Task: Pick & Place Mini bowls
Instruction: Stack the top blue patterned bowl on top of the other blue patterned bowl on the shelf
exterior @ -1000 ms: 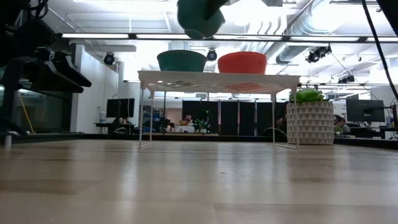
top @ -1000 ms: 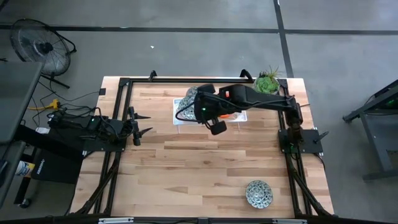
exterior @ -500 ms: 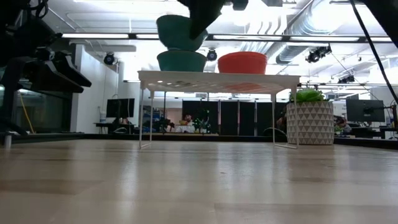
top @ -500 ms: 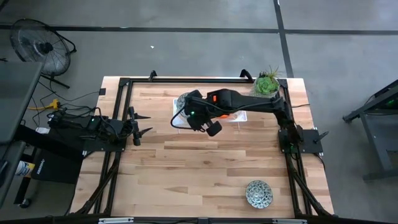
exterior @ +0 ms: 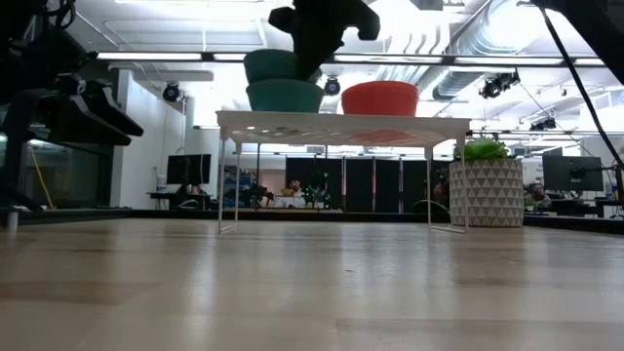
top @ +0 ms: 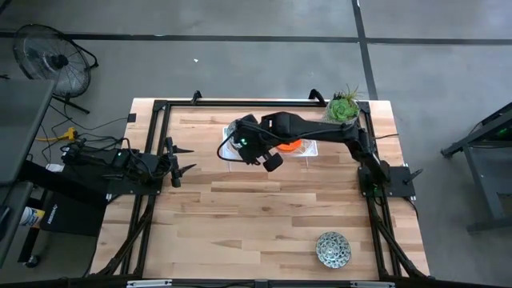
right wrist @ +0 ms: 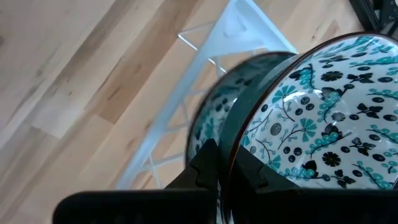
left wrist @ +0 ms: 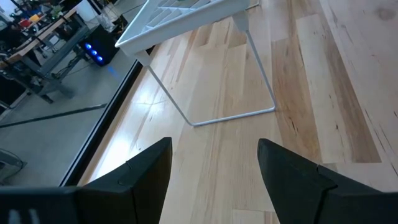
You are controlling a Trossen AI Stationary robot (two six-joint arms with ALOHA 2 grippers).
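right gripper [right wrist: 225,168] over the white wire rack [exterior: 341,125], fingers pinched on rim of a patterned bowl [right wrist: 311,130] (teal outside, floral inside), held tilted just above a second patterned bowl [exterior: 284,96] on the rack. orange bowl [exterior: 380,97] beside that one. another patterned bowl [top: 332,249] alone at table's near edge. left gripper [left wrist: 214,171] parked at left side, fingers wide, holding nothing.
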